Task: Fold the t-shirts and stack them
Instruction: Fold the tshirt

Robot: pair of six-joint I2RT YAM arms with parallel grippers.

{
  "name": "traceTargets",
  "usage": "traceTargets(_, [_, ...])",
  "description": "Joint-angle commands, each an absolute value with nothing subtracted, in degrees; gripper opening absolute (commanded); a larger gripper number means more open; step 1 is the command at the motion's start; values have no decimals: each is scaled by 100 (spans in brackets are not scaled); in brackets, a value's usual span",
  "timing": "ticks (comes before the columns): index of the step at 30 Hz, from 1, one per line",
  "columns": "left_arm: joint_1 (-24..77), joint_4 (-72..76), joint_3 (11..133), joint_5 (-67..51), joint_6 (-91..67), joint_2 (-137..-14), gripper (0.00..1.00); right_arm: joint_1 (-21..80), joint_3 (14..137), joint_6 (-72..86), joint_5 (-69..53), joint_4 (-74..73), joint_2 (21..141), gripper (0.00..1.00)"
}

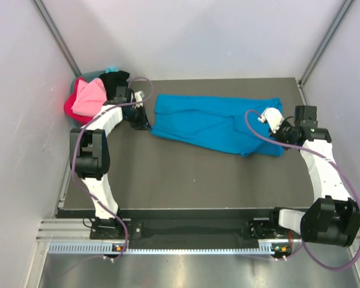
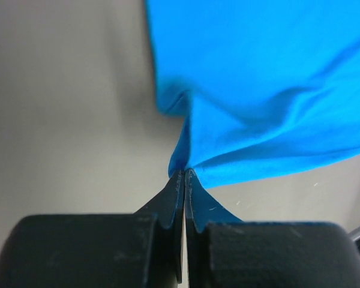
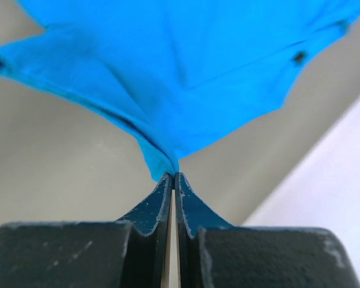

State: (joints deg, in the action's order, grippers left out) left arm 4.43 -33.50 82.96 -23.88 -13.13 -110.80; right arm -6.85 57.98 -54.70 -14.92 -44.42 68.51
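Far left corner of the desk [image 1: 186, 180]: a loose heap of pink t-shirt [image 1: 89, 99], red t-shirt [image 1: 72, 111] and black t-shirt [image 1: 114, 79], none folded, with a sliver of teal basket [image 1: 111, 70] showing behind. Just right of the heap, left pincer [image 2: 185, 173] pressed together on a pinch of the blue t-shirt [image 1: 210, 123] at its left edge. Across the far middle of the desk, that blue t-shirt stretched out sideways, rumpled, one flap doubled over near its right end. At the right, right pincer [image 3: 174, 175] likewise clamped on a tuck of blue cloth at the shirt's right edge. By the look of things, early going: nothing folded, no stack begun. Ahead, seemingly, flattening and folding the blue one, then the three in the heap, then stacking all four.
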Motion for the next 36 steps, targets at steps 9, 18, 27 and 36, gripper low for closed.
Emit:
traceTargets(9, [457,-3296,10045,-2883,-1072,-12076,0,-835,7364,-4466,-1117,-3340,8057,0])
traceTargets(18, [492,-3024,10924,-2532,-1020,-12647,0,-809,8858,-4131,-897,-3094,9534,0])
traceTargets(27, [492,-2900,11399,-2277,-1002,-13016,0,-616,10045,-4113,-660,-2997,10774,0])
traceTargets(36, [501,-2804,11645,-2083,-932,-13271,0,-343,10907,-4254,-457,-2971,11644,0])
